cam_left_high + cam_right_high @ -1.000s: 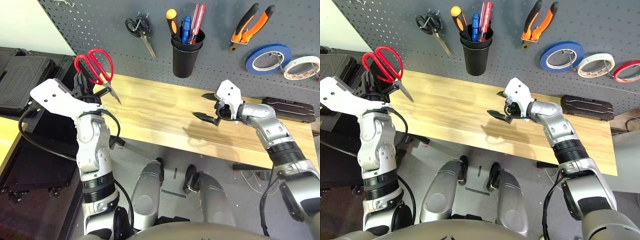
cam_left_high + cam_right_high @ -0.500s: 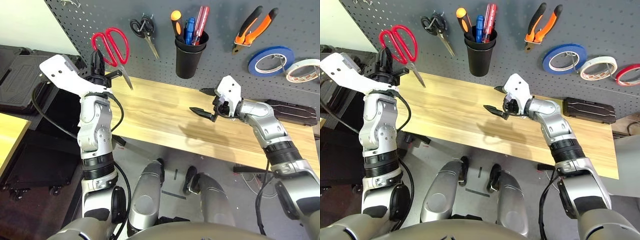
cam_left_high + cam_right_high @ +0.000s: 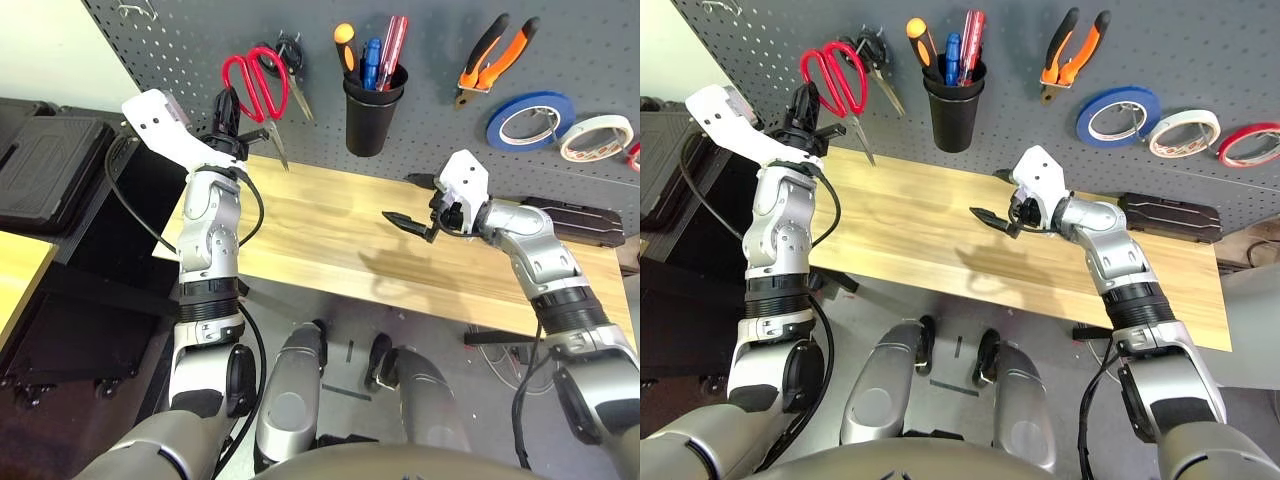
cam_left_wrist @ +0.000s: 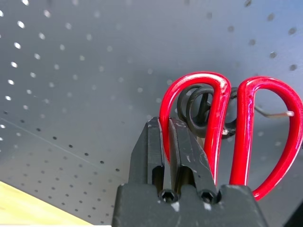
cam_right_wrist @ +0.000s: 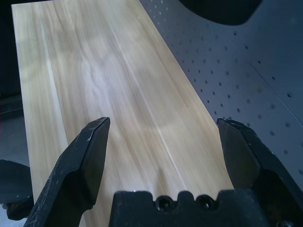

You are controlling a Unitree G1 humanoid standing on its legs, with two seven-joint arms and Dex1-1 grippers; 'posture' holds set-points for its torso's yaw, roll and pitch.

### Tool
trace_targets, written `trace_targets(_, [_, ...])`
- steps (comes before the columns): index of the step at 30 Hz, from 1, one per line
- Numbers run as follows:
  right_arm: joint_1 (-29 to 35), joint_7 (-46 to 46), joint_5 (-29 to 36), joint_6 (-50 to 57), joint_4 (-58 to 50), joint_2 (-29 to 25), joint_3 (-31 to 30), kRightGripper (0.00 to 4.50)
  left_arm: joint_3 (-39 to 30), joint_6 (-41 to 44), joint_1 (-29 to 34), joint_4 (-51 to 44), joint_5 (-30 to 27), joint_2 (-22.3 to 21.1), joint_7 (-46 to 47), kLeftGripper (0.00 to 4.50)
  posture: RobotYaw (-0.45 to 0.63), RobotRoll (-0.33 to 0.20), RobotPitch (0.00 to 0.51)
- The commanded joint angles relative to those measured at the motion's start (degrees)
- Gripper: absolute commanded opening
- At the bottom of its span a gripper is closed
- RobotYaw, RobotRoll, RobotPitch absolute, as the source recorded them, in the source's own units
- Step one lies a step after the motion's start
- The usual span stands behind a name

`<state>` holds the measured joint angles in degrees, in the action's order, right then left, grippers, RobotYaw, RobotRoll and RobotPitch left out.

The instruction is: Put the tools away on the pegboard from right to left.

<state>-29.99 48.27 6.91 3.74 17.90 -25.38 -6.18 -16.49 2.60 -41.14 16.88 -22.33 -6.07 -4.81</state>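
Two pairs of scissors, one pair of orange-and-black pliers (image 3: 492, 58), three tape rolls and one black cup of screwdrivers (image 3: 373, 110) are showing against the dark grey perforated pegboard (image 3: 190, 40), above a smooth pale wooden tabletop (image 3: 330, 225). The left gripper (image 3: 226, 112) is clamping one glossy loop of the red-handled scissors (image 3: 258, 90), holding them at the board with the black-handled scissors (image 3: 290, 62) at their one o'clock, blades pointing toward five o'clock. The right gripper (image 3: 420, 205) is hovering over the tabletop, fingers spread wide and holding nothing.
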Motion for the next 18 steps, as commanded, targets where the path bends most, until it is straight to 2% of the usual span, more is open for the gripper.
trace_targets(1, [1.1,-0.2,-0.3,0.5,-1.1,0.0,-0.3,4.5,-0.9,-4.9,-3.5,9.7,2.2,-1.6,-0.5,0.02,0.21,0.0,0.187])
trace_targets(9, [1.3,-0.8,-0.6,0.8,-1.6,0.6,-0.5,4.5,-0.3,-13.1,-10.2,25.9,6.0,-3.4,-0.3,0.02,0.21,0.0,0.189])
trace_targets(14, [1.4,-1.2,-0.6,0.6,-1.7,1.0,-0.5,4.5,0.3,-15.6,-10.3,29.7,7.5,-2.7,-0.2,1.6,0.21,0.0,0.192])
trace_targets(18, [1.9,-2.9,-0.6,-0.6,-1.8,1.5,0.6,4.5,1.3,-14.1,-4.3,22.7,7.6,-2.0,-1.1,3.26,0.21,0.0,0.193])
